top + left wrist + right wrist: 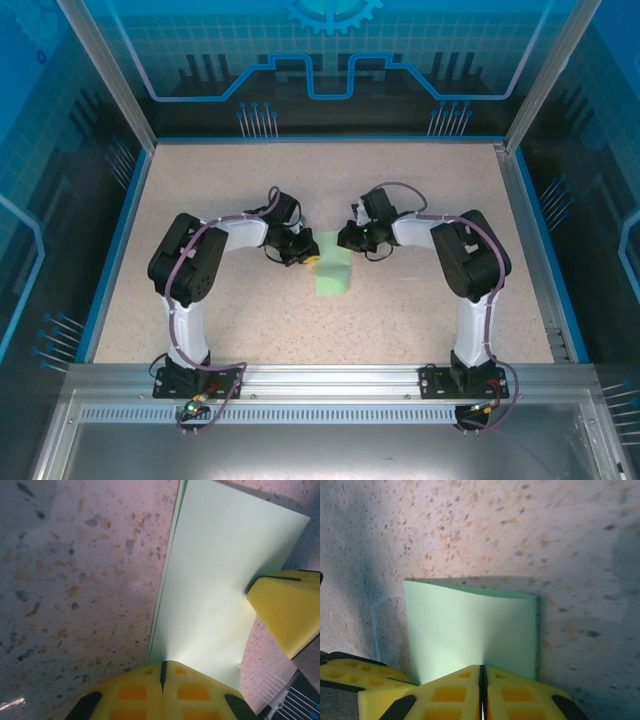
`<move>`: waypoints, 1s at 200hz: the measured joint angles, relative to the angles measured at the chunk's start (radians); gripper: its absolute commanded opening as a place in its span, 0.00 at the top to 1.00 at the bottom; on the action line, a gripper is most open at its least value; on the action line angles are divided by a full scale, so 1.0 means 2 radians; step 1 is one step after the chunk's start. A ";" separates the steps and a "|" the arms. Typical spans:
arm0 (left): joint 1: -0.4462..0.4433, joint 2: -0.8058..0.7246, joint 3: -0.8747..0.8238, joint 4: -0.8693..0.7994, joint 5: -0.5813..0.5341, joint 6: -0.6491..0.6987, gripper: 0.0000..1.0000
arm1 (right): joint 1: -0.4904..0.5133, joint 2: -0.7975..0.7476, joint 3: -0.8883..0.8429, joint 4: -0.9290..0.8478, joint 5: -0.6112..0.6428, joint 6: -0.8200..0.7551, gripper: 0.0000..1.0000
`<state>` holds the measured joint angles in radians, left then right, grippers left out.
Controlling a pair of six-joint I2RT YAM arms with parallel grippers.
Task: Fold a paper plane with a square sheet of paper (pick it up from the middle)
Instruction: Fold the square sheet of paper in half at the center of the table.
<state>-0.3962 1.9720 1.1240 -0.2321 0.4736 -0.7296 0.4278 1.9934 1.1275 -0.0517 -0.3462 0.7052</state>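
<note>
The square sheet of paper [334,272] is pale mint green and lies on the speckled table between the two arms, doubled over into a narrow rectangle. My left gripper [307,252] is shut on its far left part, and in the left wrist view the paper [220,580] runs up out of the closed yellow fingers [195,690] of that gripper [162,664]. My right gripper [347,238] is shut on the far right part. In the right wrist view the sheet [465,625] rises from the pinched tips of the right gripper [482,668]. The paper bows slightly between the two grips.
The speckled beige tabletop [230,190] is bounded by blue edging and an aluminium frame [330,375] along the near side. The right gripper's yellow finger [287,605] sits close beside the left one, and the left gripper's fingers [350,672] show at the right wrist view's lower left.
</note>
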 measured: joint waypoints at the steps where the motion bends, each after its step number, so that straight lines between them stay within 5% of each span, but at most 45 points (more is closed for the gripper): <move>1: 0.000 0.000 0.000 0.000 0.000 0.000 0.97 | -0.001 -0.001 0.000 0.000 0.000 0.000 0.89; 41: 0.000 0.000 0.000 0.000 0.000 0.000 0.96 | -0.021 -0.056 -0.023 -0.019 0.024 -0.005 0.88; 83: 0.000 0.000 0.000 0.000 0.000 0.000 0.96 | 0.025 -0.117 -0.057 -0.011 0.007 0.002 0.88; 200: 0.000 0.000 0.000 0.000 0.000 0.000 0.97 | 0.049 -0.128 -0.186 0.044 -0.048 0.065 0.88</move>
<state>-0.3962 1.9720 1.1240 -0.2314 0.4736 -0.7300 0.5259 1.7367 0.7547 0.0364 -0.4431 0.8345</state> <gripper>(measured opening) 0.047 0.123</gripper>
